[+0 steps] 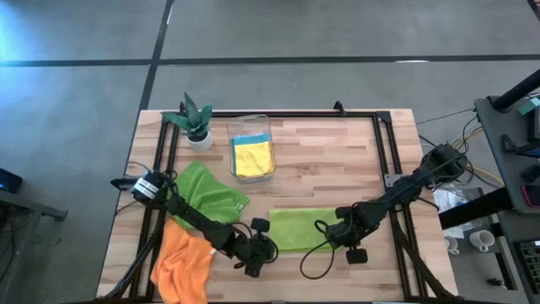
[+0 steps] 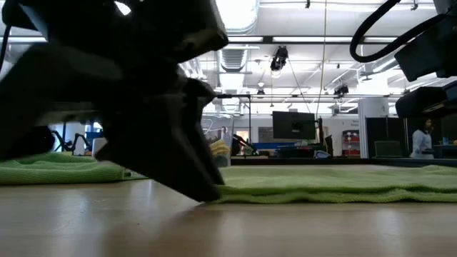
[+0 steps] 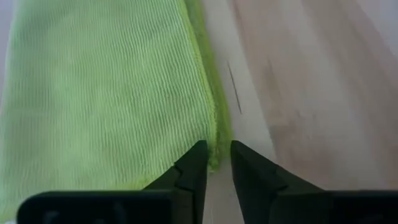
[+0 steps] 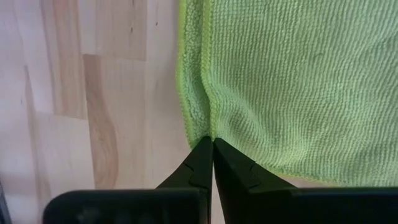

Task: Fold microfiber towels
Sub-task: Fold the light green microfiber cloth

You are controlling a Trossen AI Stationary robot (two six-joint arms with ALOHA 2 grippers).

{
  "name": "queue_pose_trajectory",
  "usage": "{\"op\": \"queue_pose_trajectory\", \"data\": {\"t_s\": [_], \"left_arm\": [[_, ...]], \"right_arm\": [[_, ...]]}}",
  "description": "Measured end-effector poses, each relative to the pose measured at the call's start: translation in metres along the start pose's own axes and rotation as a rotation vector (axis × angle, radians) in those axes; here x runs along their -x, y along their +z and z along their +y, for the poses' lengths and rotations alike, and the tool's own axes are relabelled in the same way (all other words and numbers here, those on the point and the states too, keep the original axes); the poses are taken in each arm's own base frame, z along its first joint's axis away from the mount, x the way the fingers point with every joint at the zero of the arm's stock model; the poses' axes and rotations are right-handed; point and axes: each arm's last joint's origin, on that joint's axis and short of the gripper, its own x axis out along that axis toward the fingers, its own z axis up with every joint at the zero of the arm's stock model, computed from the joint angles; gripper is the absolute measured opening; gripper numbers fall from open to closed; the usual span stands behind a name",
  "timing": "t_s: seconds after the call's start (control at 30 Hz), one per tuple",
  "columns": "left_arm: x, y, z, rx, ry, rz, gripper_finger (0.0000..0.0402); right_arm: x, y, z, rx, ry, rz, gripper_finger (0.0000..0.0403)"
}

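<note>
Pinching from both ends, your left gripper stands a narrow gap apart astride the corner edge of the folded lime green towel at the table's front centre, while your right gripper is clamped tight on the opposite corner. Behind them, the clear bin holds a yellow towel over a blue towel. Both arms reach low and inward, with the darker green towel and orange towel lying at your left.
</note>
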Motion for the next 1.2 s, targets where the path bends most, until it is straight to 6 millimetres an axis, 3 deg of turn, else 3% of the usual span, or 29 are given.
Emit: {"op": "queue_pose_trajectory", "data": {"t_s": [0.37, 0.53, 0.63, 0.9, 1.2], "left_arm": [[-0.001, 0.004, 0.001, 0.019, 0.031, -0.013, 0.0053], [-0.001, 0.003, 0.002, 0.043, 0.022, 0.001, 0.0008], [0.0, 0.008, 0.002, 0.054, 0.021, -0.013, 0.0002], [0.021, 0.026, 0.017, 0.135, 0.107, -0.08, 0.0], [0.027, 0.028, 0.033, 0.262, 0.185, -0.069, 0.0]], "right_arm": [[0.0, 0.0, 0.0, 0.0, -0.004, 0.002, 0.0009], [0.0, 0.0, 0.0, -0.002, -0.005, 0.002, 0.0009], [0.0, 0.0, 0.0, -0.013, -0.007, 0.002, 0.0013], [0.009, 0.007, 0.008, 0.005, -0.026, -0.056, 0.0067], [0.004, 0.003, 0.019, 0.03, -0.258, -0.204, 0.0123]]}}
